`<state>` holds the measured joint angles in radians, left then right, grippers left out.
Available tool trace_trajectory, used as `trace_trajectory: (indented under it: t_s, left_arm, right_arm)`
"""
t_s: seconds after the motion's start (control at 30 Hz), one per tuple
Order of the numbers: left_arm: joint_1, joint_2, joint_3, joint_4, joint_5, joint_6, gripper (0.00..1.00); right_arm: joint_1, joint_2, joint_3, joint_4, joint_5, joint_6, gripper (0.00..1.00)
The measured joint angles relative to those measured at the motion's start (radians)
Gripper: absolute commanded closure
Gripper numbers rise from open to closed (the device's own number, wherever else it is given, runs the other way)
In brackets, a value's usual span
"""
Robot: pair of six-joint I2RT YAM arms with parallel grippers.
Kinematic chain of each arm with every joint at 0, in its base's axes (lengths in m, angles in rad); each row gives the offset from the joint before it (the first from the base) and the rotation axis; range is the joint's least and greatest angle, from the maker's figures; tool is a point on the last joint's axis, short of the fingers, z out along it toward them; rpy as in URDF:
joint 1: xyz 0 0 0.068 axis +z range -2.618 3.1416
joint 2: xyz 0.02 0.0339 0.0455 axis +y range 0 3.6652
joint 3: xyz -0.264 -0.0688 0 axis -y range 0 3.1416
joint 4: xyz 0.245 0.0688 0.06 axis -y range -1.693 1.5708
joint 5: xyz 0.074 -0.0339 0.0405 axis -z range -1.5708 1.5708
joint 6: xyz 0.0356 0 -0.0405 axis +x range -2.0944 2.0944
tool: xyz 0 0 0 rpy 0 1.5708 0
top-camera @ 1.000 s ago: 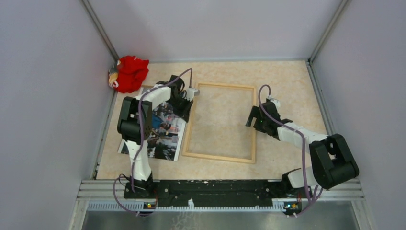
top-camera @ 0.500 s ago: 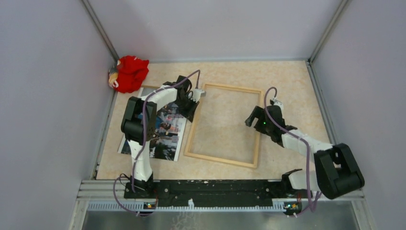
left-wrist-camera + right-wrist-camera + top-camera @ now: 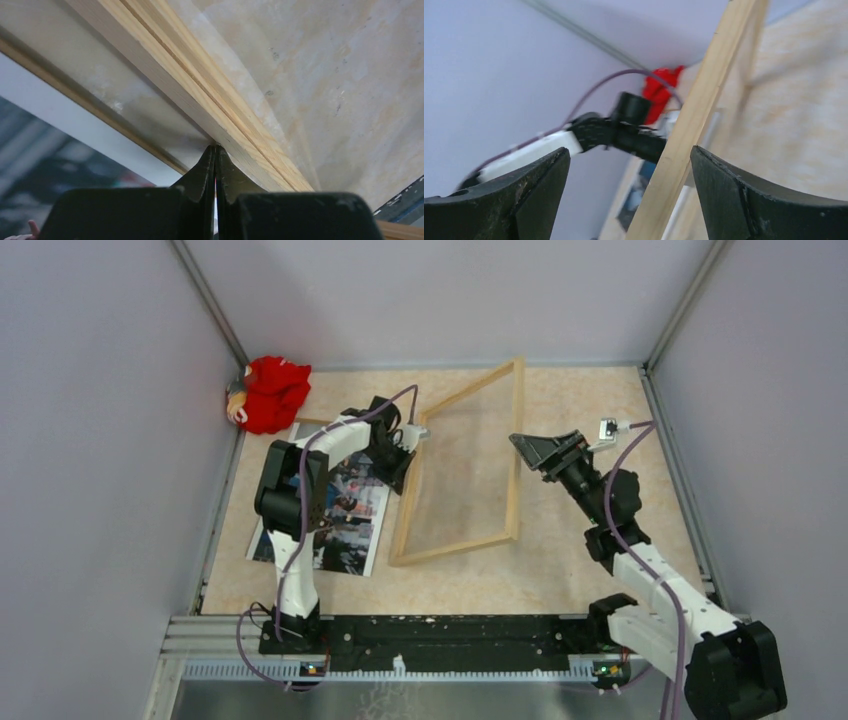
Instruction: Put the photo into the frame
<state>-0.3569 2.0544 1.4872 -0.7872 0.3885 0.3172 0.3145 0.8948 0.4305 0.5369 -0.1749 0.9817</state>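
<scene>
The light-wood frame (image 3: 517, 410) stands tilted: its left rail rests on the table and its right rail is raised high. My right gripper (image 3: 527, 448) is open at that raised rail (image 3: 694, 115), which passes between its wide-spread fingers (image 3: 539, 185). My left gripper (image 3: 408, 445) is shut and empty, its tips (image 3: 215, 150) pressed against the outside of the frame's lower left rail (image 3: 200, 85). The photo (image 3: 345, 515) lies flat, picture side up, left of the frame and partly under my left arm. Its white border (image 3: 60, 115) shows in the left wrist view.
A red plush toy (image 3: 270, 392) sits in the back left corner against the wall. A brown board edge (image 3: 308, 423) shows just behind the photo. Grey walls close in the table on the left, back and right.
The frame's right side has swung up off the table, pivoting on its left rail. My right arm has risen and turned with it. The left gripper has stayed at the left rail.
</scene>
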Motion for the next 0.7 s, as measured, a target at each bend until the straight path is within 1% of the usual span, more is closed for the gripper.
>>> trace_trajectory:
  t_s: [0.07, 0.1, 0.17, 0.23, 0.37, 0.5, 0.6, 0.7]
  left_arm:
    - [-0.003, 0.003, 0.0, 0.003, 0.025, -0.001, 0.96]
    - [-0.005, 0.004, 0.0, 0.005, 0.037, -0.002, 0.96]
    - [-0.019, 0.01, -0.001, 0.016, 0.081, -0.003, 0.96]
    - [-0.034, 0.013, -0.004, 0.027, 0.108, -0.004, 0.96]
    - [-0.048, 0.013, -0.016, 0.045, 0.138, -0.006, 0.96]
    - [-0.045, 0.012, -0.025, 0.055, 0.158, -0.006, 0.97]
    - [-0.04, 0.011, -0.025, 0.055, 0.166, -0.006, 0.96]
    - [-0.028, 0.011, -0.025, 0.054, 0.176, -0.006, 0.94]
  right_arm:
    - [0.011, 0.026, 0.0, 0.149, -0.081, 0.072, 0.1]
    - [0.015, 0.045, 0.0, 0.198, -0.116, 0.103, 0.1]
    - [0.031, 0.1, -0.006, 0.277, -0.188, 0.166, 0.1]
    - [0.043, 0.175, -0.014, 0.317, -0.236, 0.217, 0.1]
    - [0.045, 0.24, -0.031, 0.349, -0.28, 0.287, 0.09]
    - [0.046, 0.244, -0.026, 0.361, -0.299, 0.298, 0.09]
    - [0.05, 0.234, -0.004, 0.314, -0.303, 0.28, 0.09]
    - [0.05, 0.191, 0.012, 0.25, -0.304, 0.257, 0.09]
